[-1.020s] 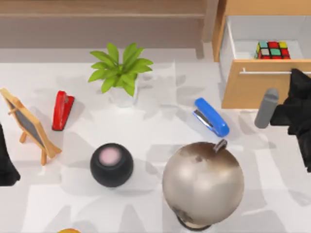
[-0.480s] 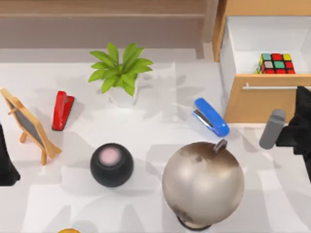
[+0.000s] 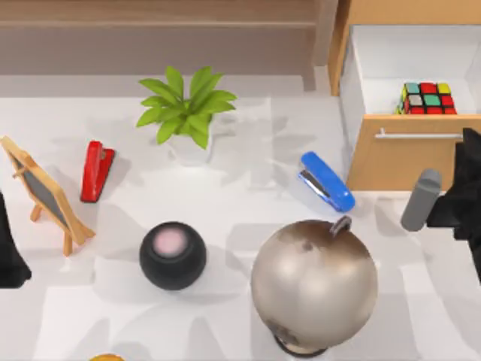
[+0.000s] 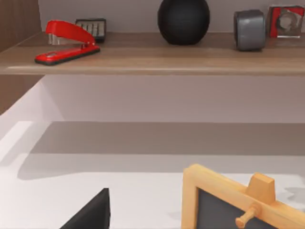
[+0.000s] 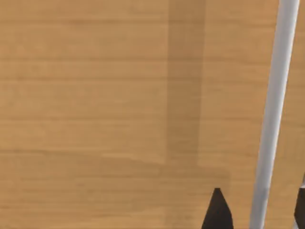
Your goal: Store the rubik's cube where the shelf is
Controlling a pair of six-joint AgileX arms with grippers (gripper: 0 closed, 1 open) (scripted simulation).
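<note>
The rubik's cube sits in the open drawer at the table's back right corner, well apart from the shelf along the back edge. Your right gripper has its jaws parted astride the drawer's handle, gripping nothing, so lifting carelessly could snag the bar and jolt the drawer, or clip its front on the way in. I count one cube, one plant, one speaker, one globe, two red staplers, one blue stapler; the left gripper idles at the left edge.
</note>
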